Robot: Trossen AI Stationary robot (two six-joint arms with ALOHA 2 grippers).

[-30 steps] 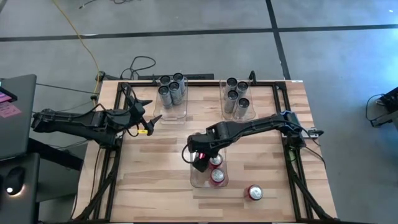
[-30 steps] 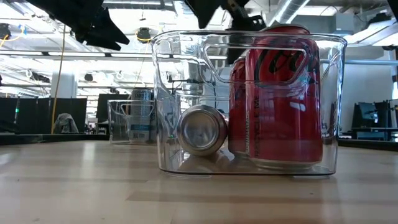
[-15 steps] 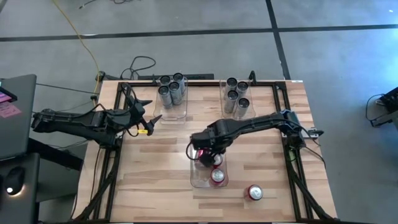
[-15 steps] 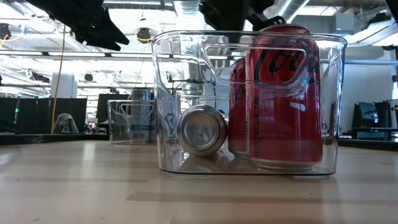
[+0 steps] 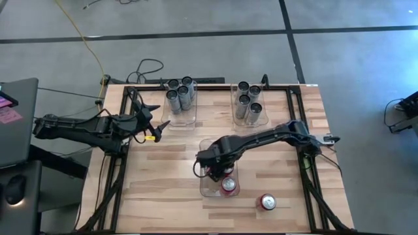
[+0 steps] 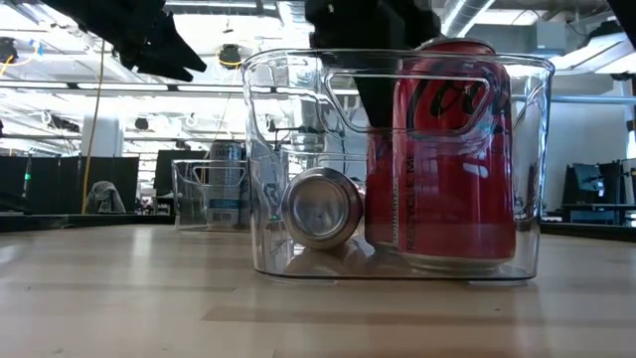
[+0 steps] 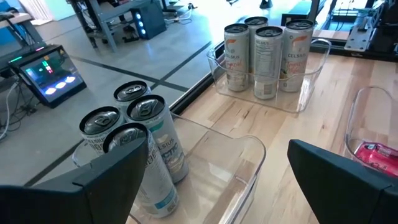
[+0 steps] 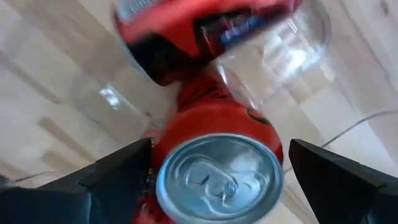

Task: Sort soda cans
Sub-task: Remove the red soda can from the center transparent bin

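Since a second ago my right arm has pulled its elbow in and dropped lower into the near clear bin (image 5: pixel 208 190), so the right gripper (image 5: pixel 213 171) now sits over that bin's far end, at about 6 o'clock from the worktop (image 5: pixel 170 196) centre. Its fingers (image 8: pixel 115 174) are spread wide, one on each side of an upright red can (image 8: pixel 217 165) whose silver top fills the wrist view; I see no squeeze on it. From table height a dark finger reaches down inside the bin behind the front red can (image 6: pixel 452 159), with another can lying on its side (image 6: pixel 320 207) beside it. One more red can (image 5: pixel 267 202) stands loose on the worktop at 5 o'clock, outside the bin.

My left arm waits at 9 o'clock, the left gripper (image 5: pixel 155 115) just beside the bin at 11 o'clock, fingers (image 7: pixel 106 180) spread and holding nothing. Four silver cans (image 5: pixel 179 93) stand in that bin; another four silver cans (image 5: pixel 249 100) fill the bin at 1 o'clock.
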